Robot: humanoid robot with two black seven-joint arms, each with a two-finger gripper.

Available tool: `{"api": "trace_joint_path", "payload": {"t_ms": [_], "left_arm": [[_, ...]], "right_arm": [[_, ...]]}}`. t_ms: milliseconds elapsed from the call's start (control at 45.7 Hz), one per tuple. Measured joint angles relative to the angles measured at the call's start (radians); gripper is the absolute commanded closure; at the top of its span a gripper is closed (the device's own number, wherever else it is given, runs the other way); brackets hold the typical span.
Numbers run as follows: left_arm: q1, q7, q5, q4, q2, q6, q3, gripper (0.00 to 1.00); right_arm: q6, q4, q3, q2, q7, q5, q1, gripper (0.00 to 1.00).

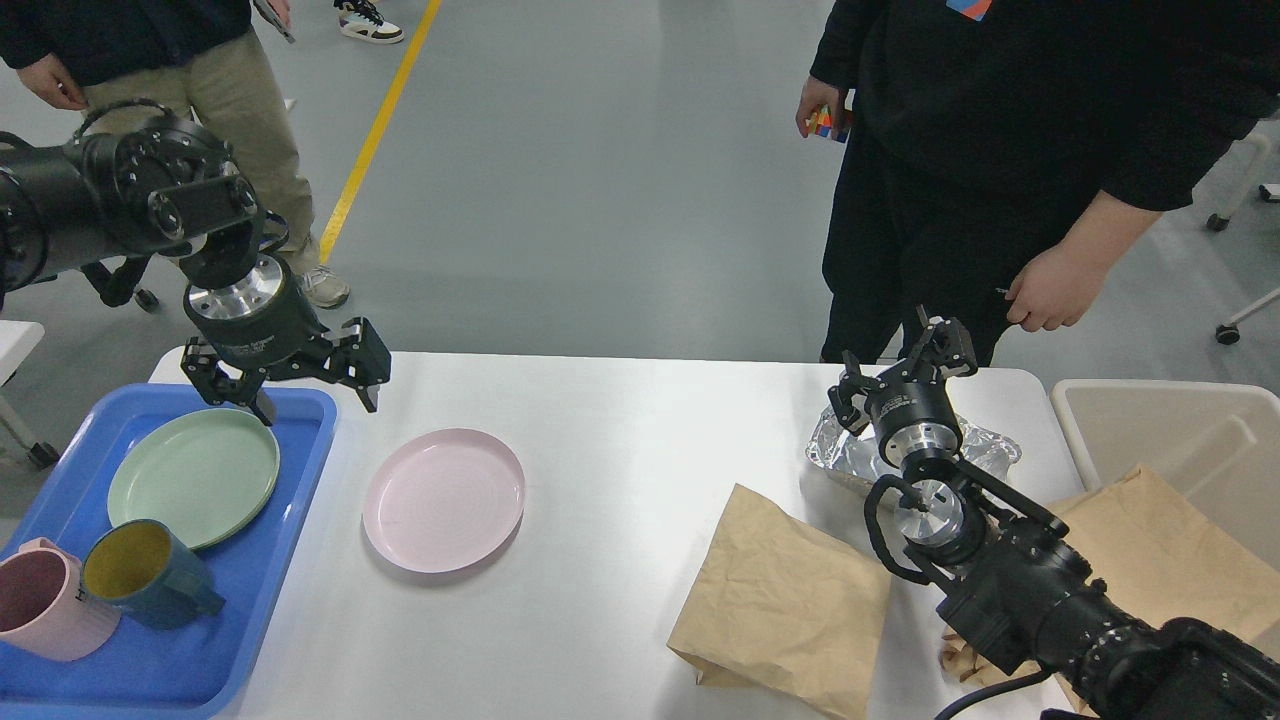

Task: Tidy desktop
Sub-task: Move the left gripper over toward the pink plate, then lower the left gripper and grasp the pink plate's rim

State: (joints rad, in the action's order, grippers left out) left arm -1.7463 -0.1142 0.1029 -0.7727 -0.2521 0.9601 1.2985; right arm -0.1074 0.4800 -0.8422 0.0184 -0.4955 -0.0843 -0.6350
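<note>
The white desktop (620,440) fills the lower view. A pink plate (443,498) lies on it left of centre. A blue tray (250,600) at the left holds a green plate (193,477), a pink mug (42,603) and a dark blue mug (145,573). My left gripper (318,403) is open and empty, above the tray's far right corner, up and left of the pink plate. My right gripper (905,368) is open and empty above a foil tray (985,448) at the right. A crumpled brown paper bag (790,600) lies at the front right.
A beige bin (1200,425) stands at the right edge with another brown paper bag (1170,560) lying over its near side. A person in black stands behind the table's far right with a colourful cube (827,122). Another person stands at the far left.
</note>
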Motion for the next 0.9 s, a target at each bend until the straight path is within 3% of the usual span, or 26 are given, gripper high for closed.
{"api": "trace_joint_path", "payload": {"t_ms": [109,350,459,896], "left_arm": [[0.061,0.001,-0.003,0.03,0.005,-0.021,-0.027,0.03],[0.259,-0.004,-0.003,0.155,0.086,-0.26,-0.078,0.03],[0.324,-0.004,-0.003,0.202,0.122,-0.33,-0.093,0.03],[0.478,-0.004,-0.003,0.286,0.173,-0.351,-0.11,0.04]], "right_arm": [[0.0,0.0,0.0,0.0,0.0,0.0,0.0,0.0],[0.0,0.0,0.0,0.0,0.0,0.0,0.0,0.0],[0.0,0.0,0.0,0.0,0.0,0.0,0.0,0.0],[0.0,0.0,0.0,0.0,0.0,0.0,0.0,0.0]]}}
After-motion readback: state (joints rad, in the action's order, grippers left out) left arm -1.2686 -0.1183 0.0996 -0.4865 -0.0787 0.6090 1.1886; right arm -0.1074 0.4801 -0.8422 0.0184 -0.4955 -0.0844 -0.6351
